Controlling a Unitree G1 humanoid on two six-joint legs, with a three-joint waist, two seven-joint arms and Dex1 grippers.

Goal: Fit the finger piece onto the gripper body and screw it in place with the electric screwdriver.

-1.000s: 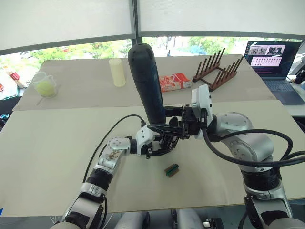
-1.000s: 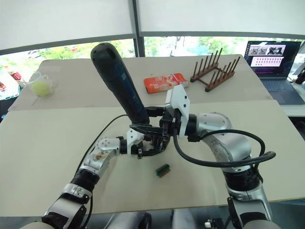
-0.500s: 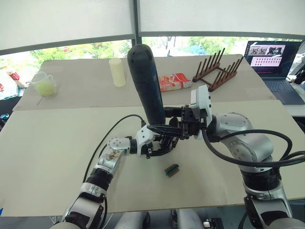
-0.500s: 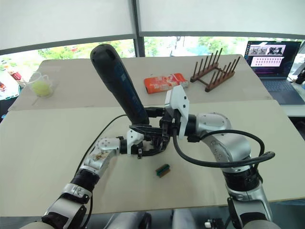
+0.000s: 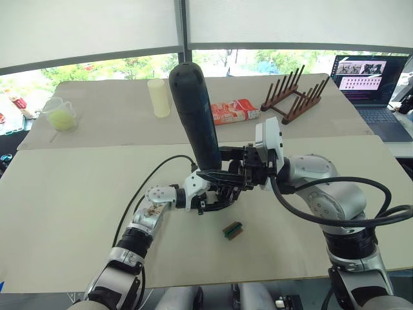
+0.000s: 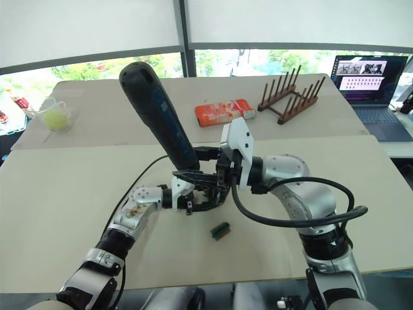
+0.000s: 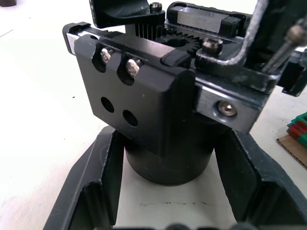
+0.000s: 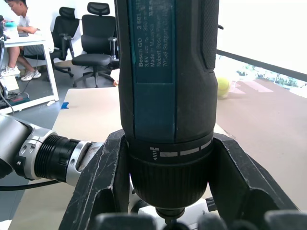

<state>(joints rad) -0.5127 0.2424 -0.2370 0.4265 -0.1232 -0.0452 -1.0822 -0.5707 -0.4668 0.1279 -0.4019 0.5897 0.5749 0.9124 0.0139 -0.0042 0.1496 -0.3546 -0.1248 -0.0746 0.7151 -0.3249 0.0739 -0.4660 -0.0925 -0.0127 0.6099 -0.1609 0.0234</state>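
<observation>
The beige desk [image 5: 58, 194] carries the work near its middle, with a wooden peg rack [image 5: 293, 97], a red box [image 5: 233, 110], a pale cylinder [image 5: 159, 97] and a measuring jug [image 5: 59, 115] on the farther desk behind, and a laptop [image 5: 371, 81] off to the right.

The electric screwdriver [image 5: 193, 113] stands nearly upright, leaning a little to the left. The right gripper [image 8: 168, 191] has its jaws clamped on the tool's collar, and the bit points down at the gripper body [image 7: 153, 115].

That body stands on its rounded base on the desk, with the left gripper [image 7: 168, 191] clamped around the base to steady it. The left wrist view shows two screws [image 7: 117, 61] seated in one row of the black block and two open holes [image 7: 117, 109] below them.

A small green-brown block [image 5: 232, 230] lies on the desk just in front of the grippers, apart from them.

The finger piece [image 5: 219, 175], a pointed black wedge, appears already fitted onto the body beneath the tool. By my reading the fitting is done and the screwing is in hand. I cannot tell whether the two open holes need screws too.
</observation>
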